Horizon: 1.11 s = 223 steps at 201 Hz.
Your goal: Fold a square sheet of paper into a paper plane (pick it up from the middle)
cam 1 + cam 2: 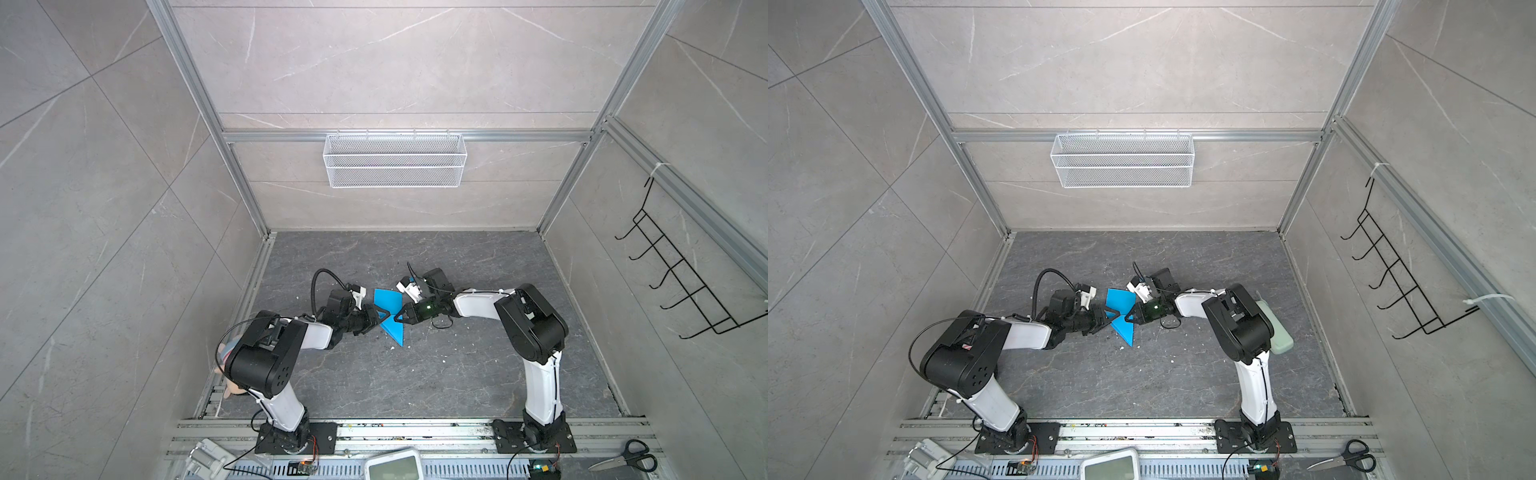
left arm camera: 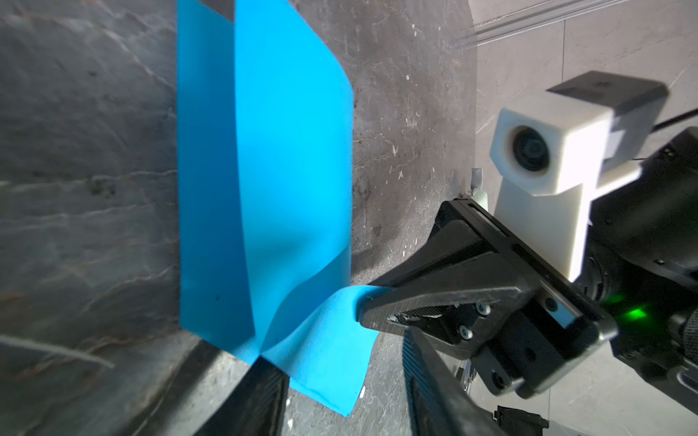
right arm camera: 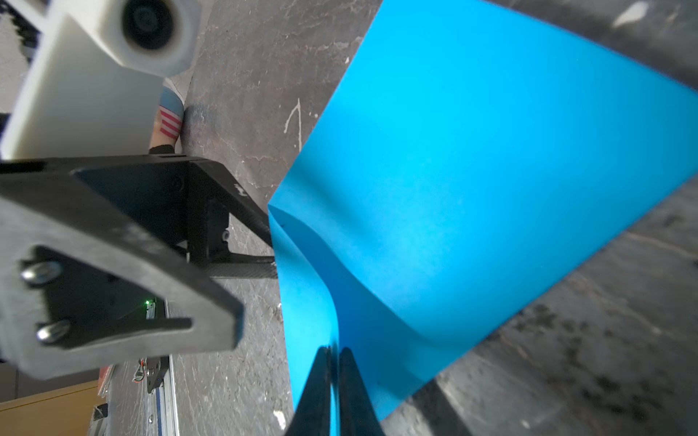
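The square sheet of paper (image 1: 389, 298) (image 1: 1118, 300) is bright sky-blue, creased and partly folded, and is lifted at its middle over the dark stone floor. My right gripper (image 1: 397, 318) (image 3: 332, 353) is shut on a raised ridge of the paper (image 3: 491, 170). In the left wrist view its tip (image 2: 364, 306) pinches the sheet's edge (image 2: 294, 170). My left gripper (image 1: 381, 318) (image 2: 334, 345) faces it from the other side and is open, with its jaws astride a lower corner of the sheet. No paper plane is in view.
A white wire basket (image 1: 395, 160) hangs on the back wall and a black hook rack (image 1: 685, 282) on the right wall. Scissors (image 1: 627, 457) and a white device (image 1: 392, 463) lie at the front rail. A pale green object (image 1: 1277, 328) sits behind the right arm.
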Each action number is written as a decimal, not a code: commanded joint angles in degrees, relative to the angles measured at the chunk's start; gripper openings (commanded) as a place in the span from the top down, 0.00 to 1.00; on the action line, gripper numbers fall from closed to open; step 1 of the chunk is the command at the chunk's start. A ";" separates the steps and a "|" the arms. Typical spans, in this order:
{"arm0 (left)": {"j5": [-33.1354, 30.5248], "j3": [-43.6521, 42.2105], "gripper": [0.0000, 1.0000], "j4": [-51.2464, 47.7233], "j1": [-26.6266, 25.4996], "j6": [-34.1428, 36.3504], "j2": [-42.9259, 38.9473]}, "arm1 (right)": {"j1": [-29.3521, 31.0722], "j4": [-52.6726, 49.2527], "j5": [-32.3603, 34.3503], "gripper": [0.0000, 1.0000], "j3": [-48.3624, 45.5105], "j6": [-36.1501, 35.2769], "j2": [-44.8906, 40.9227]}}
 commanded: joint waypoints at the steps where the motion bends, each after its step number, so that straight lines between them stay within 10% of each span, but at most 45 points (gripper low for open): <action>1: 2.12 1.86 0.56 4.06 0.36 1.70 1.49 | -0.26 -2.23 0.07 0.91 1.53 -0.04 1.85; 107: 0.58 3.71 0.88 1.85 0.34 1.84 3.55 | -0.32 -3.20 3.83 0.84 0.92 0.77 -0.14; 163: -5.98 4.81 0.97 -6.70 0.12 0.65 -0.91 | -0.24 2.14 19.72 0.53 -10.16 3.48 -14.78; 223: -20.45 7.31 0.98 -19.94 -5.08 -6.53 -8.58 | 9.56 11.21 41.35 0.46 -21.58 -2.28 -26.70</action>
